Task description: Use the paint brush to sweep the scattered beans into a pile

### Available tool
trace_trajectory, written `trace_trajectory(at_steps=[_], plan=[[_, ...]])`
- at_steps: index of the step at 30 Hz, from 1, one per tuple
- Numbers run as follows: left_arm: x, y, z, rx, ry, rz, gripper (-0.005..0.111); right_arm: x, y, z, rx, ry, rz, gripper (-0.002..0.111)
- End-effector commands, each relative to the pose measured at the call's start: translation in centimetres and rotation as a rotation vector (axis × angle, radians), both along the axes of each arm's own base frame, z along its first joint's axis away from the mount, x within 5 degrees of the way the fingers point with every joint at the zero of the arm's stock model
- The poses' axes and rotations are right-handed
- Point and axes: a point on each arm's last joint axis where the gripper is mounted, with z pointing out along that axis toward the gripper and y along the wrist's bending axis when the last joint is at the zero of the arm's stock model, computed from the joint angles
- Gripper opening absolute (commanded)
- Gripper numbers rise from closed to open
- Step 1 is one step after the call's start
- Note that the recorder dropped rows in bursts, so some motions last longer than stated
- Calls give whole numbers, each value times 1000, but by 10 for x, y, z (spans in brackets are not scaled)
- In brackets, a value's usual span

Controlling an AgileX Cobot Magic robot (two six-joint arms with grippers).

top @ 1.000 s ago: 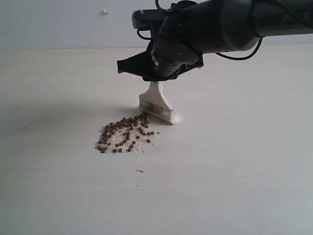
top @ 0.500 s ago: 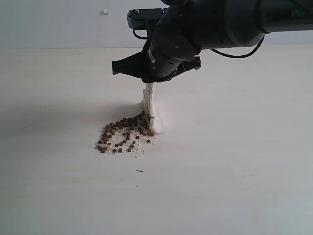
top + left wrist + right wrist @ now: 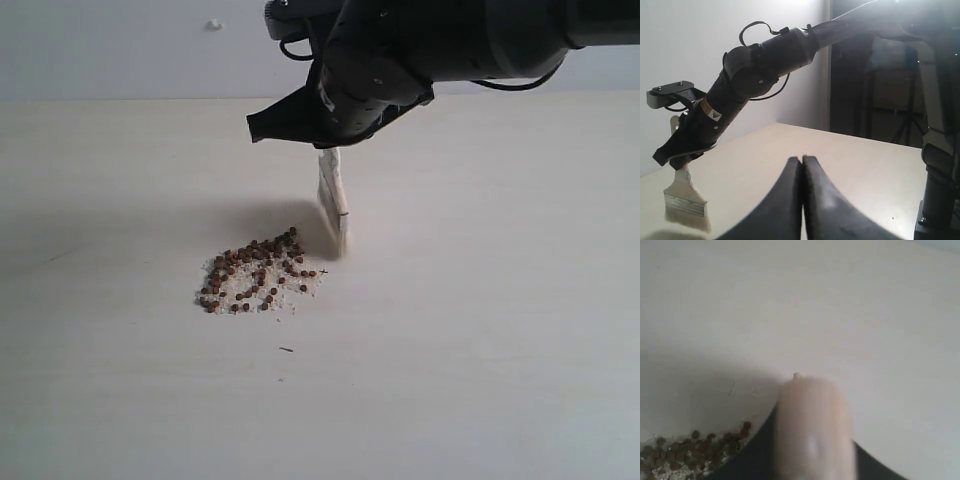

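The beans (image 3: 257, 273) lie in a compact patch of reddish-brown pellets and pale crumbs on the table, also seen in the right wrist view (image 3: 695, 445). My right gripper (image 3: 332, 140) is shut on the paint brush (image 3: 334, 200), which hangs bristles down, edge-on, just right of the patch with its tip at or just above the table. The brush handle (image 3: 812, 430) takes up the lower middle of the right wrist view. The left wrist view shows the brush (image 3: 684, 196) from afar. My left gripper (image 3: 801, 161) is shut on nothing, away from the beans.
The pale table (image 3: 500, 350) stretches wide around the beans. A thin dark speck (image 3: 286, 349) lies in front of the patch. A small white mark (image 3: 213, 24) sits on the back wall. A dark stand (image 3: 940, 200) rises beside the table.
The brush turned edge-on at the right edge of the beans, then lifted and drew back right. The right arm rose a little. The patch looks the same.
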Motion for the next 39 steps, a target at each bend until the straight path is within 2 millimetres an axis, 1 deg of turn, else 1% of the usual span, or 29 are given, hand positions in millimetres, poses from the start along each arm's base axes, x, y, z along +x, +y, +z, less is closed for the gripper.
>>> trace_trajectory(at_steps=[1, 8, 13, 19, 29, 33, 39], plan=[[0, 0, 0, -4, 1, -2, 0, 1, -2, 18, -39, -91, 71, 0], [0, 0, 0, -4, 1, -2, 0, 3, 10, 25, -53, -196, 283, 0], [0, 0, 0, -4, 1, -2, 0, 9, 6, 27, -55, -218, 340, 0], [0, 0, 0, -4, 1, -2, 0, 15, -4, 24, -125, -200, 433, 0], [0, 0, 0, -4, 1, -2, 0, 13, -1, 22, -123, -190, 538, 0], [0, 0, 0, -4, 1, -2, 0, 10, 0, 17, -142, -150, 579, 0], [0, 0, 0, -4, 1, -2, 0, 7, -1, 0, -192, -48, 622, 0]])
